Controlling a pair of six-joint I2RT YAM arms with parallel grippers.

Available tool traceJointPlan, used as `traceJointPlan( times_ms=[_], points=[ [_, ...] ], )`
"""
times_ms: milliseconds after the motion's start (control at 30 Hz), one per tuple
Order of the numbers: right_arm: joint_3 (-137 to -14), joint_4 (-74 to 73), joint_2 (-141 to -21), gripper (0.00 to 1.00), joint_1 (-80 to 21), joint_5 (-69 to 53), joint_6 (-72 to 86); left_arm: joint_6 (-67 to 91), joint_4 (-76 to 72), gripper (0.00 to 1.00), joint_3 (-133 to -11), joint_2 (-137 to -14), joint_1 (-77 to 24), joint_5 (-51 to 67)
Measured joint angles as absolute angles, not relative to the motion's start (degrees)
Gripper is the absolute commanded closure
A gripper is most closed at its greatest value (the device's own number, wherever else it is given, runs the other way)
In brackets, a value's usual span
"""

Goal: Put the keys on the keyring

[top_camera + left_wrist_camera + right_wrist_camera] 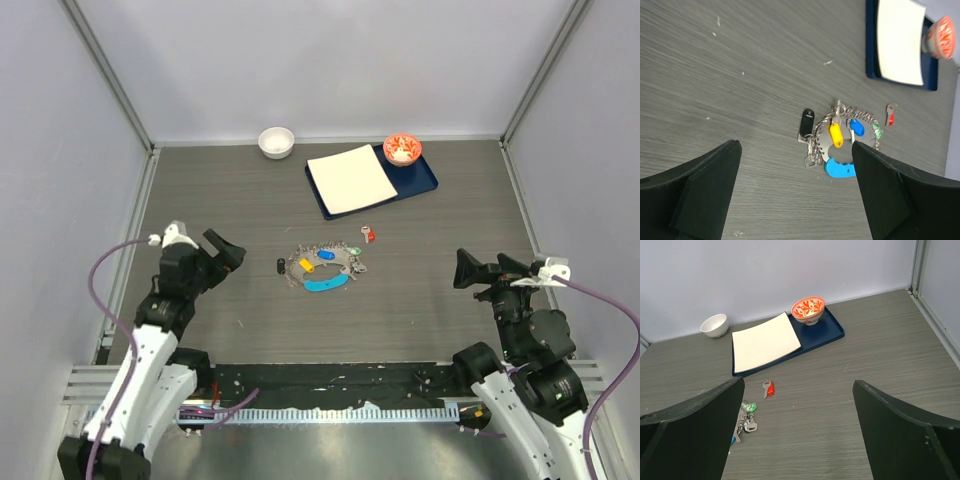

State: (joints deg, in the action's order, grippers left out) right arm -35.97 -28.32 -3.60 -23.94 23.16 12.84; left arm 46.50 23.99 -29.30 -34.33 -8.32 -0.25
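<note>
Five keys [326, 254] lie on the grey worktop [200, 190], four of them bunched with the keyring [327, 284] near its centre. The yellow-headed key [307, 264], blue-headed key [326, 254] and green-headed key [353, 250] sit within the wire loop, beyond its light blue crescent piece [840, 169]. The black-headed key [281, 265] lies at the loop's left edge. Whether any is threaded on the wire cannot be told. The red-headed key [369, 234] lies apart, between the bunch and the navy tray [430, 180]. The tray carries a square white plate [350, 178] and a red patterned bowl [402, 149]. A white bowl [276, 141] stands near the back wall. The left jaws stand wide apart, holding nothing, near the bunch on its left. The right jaws likewise stand wide apart and hold nothing, well apart from it on the right.
</note>
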Motion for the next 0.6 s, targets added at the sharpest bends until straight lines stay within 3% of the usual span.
traceJointPlan(
  times_ms=[300,600],
  points=[
    [-35.77,-28.29,-2.96,0.03,-23.94,22.37,12.82,49.52,14.63,0.16,-36.29,-61.78,-27.75,-12.97],
    [-35.59,-28.32,-2.85,0.03,-23.94,22.09,12.82,45.06,6.55,0.44,-54.26,-88.29,-42.17,-29.58]
  ],
)
